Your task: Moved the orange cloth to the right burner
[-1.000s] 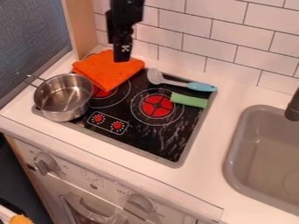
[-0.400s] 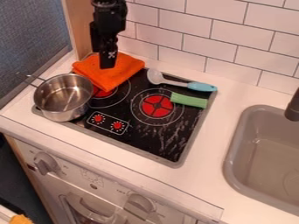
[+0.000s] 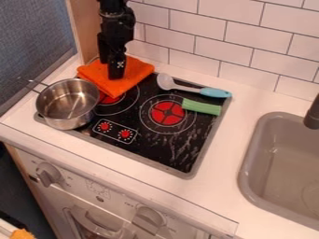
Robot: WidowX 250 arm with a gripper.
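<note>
Gripper (image 3: 116, 76) had come down & over to the L since the first pic, & sat a bit lower than in the 2nd one, w/ its tip at the orange cloth (image 3: 132, 70), approx mid-cloth. Couldn't tell if it was open, closed or gripping any fabric. Cloth hadn't shifted: folded, flat, at the back L of the cooktop (image 3: 165, 151), covering part of the L burner (image 3: 111, 100), not on the R burner (image 3: 167, 113). Pot, spoon & green piece hadn't moved either.

Markings: small white mark on the arm just above the gripper tip; faint print by the oven knobs (image 3: 48, 175), too small to make out. White rings & lines were drawn round the burners & the 2 red dials (image 3: 124, 134).

Other stuff: metal pot (image 3: 59, 120) stood upright at front L, v. close to the cloth, handle pointing back L; couldn't tell if they touched. Spoon w/ blue handle (image 3: 215, 92) lay along the back edge, bowl end nearer the cloth. Green piece (image 3: 201, 107) lay just in front of that handle, its L end over the R burner's outer ring, so partly in the way there. Grey sink (image 3: 248, 156) & dark faucet (image 3: 313, 114) were off to the R, tiled wall (image 3: 249, 32) behind, smth yellow (image 3: 22, 234) in the bottom L corner
</note>
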